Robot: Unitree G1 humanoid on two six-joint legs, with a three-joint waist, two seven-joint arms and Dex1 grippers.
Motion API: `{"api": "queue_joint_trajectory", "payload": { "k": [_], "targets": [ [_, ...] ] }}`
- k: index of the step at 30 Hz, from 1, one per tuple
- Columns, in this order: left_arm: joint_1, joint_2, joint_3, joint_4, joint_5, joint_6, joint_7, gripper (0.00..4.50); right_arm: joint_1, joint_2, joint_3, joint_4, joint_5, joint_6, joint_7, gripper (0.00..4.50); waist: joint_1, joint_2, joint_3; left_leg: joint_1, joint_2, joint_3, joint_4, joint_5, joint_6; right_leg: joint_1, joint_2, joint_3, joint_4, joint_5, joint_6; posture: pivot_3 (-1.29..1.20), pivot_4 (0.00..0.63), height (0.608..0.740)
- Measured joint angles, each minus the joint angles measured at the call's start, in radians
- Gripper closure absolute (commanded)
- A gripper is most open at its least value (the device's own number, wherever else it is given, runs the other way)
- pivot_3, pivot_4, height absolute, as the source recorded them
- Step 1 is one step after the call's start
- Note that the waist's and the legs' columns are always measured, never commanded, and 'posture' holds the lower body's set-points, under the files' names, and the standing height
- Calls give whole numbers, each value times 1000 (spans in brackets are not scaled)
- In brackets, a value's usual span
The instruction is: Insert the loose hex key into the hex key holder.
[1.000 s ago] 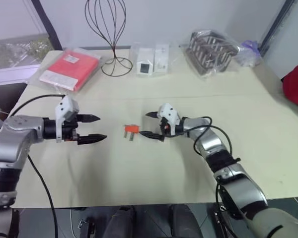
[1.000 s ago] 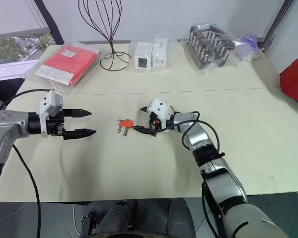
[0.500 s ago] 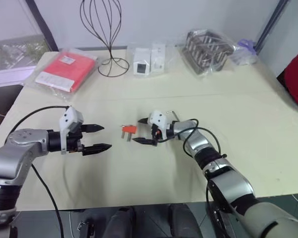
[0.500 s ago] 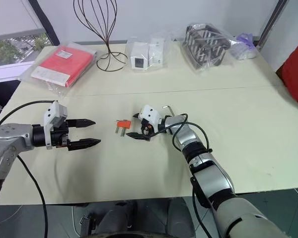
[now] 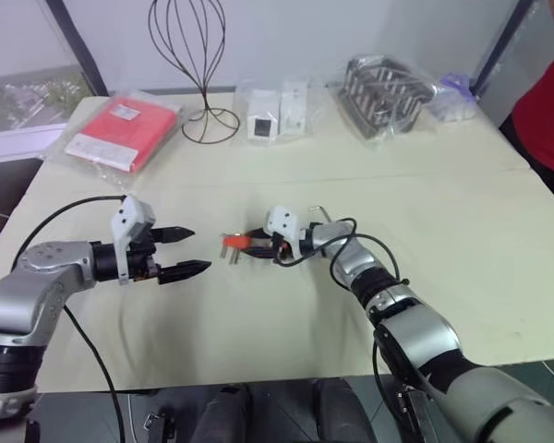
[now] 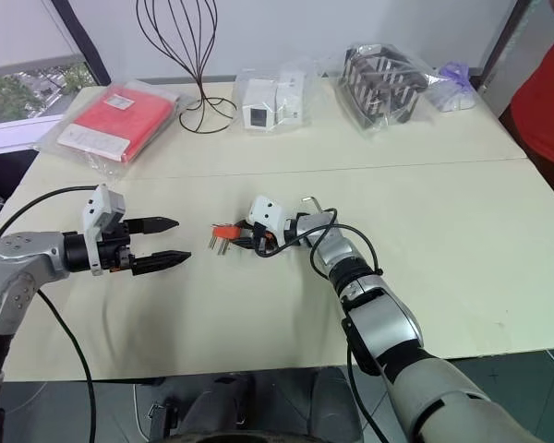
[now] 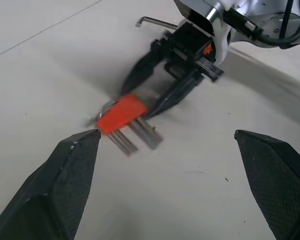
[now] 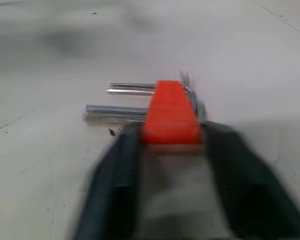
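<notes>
The hex key holder is a small orange-red block with short grey keys sticking out, lying mid-table. My right gripper reaches in from the right, its black fingers pressed on both sides of the holder. The loose hex key, a thin bent silver rod, lies on the table just behind that gripper's wrist and is also seen in the left wrist view. My left gripper hovers open a short way left of the holder, holding nothing.
Along the table's far side lie a flat red packet in plastic, a tall wire stand, bagged white boxes and a bagged metal rack. A person in red stands at the far right edge.
My right gripper has slid left up to the holder and closed its fingers around it. The left gripper has stayed put and open.
</notes>
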Motion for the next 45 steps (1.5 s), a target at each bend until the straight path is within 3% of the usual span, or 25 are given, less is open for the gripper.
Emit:
{"api": "queue_joint_trajectory", "payload": {
  "k": [7, 12, 15, 20, 25, 33, 45],
  "targets": [
    [-35, -22, 0, 28, 1, -4, 18, 0, -1, -44, 18, -27, -45, -81, 1, 3534, 8, 0, 0, 0, -1, 0, 1, 0, 0, 1, 0, 0, 0, 0, 0, 0, 150, 740],
    [-142, -53, 3, 158, 5, -19, 31, 0, -38, -199, 52, -161, -128, -242, 15, 3534, 5, 0, 0, -1, -1, 0, 1, 0, 0, 0, 0, 0, 0, 0, 0, 0, 150, 740],
    [-206, -83, -2, 228, 16, -45, 27, 0, -139, -286, 77, -215, -224, -388, -45, 3534, -4, 0, 0, -1, 0, 1, 0, 0, -1, -1, 0, 0, 0, 0, 0, 0, 150, 740],
    [-379, -199, -61, 363, 55, -102, 0, 0, -308, -405, 203, -205, -637, -616, -522, 3534, 5, 0, 0, -1, -1, 1, 0, 1, -1, -2, 0, 0, 0, 0, 0, 0, 150, 740],
    [-473, -292, -114, 501, 79, -138, -58, 0, -339, -407, 250, -148, -758, -706, -772, 3534, -3, -1, 0, -2, -1, 2, 0, 1, -1, -3, 0, 1, 0, 0, 0, 0, 150, 740],
    [-667, -315, -115, 750, 111, -191, -195, 0, -339, -418, 246, -123, -708, -774, -818, 3534, -8, -1, 0, -2, -1, 2, 0, 1, -1, -2, 0, 1, 0, 0, 0, 0, 150, 740],
    [-775, -355, -116, 892, 146, -217, -317, 0, -307, -415, 227, -149, -504, -773, -632, 3534, -26, -1, 0, -2, -1, 1, 1, 1, -1, -2, 0, 1, 0, 0, 1, 0, 150, 740]
  ]
}}
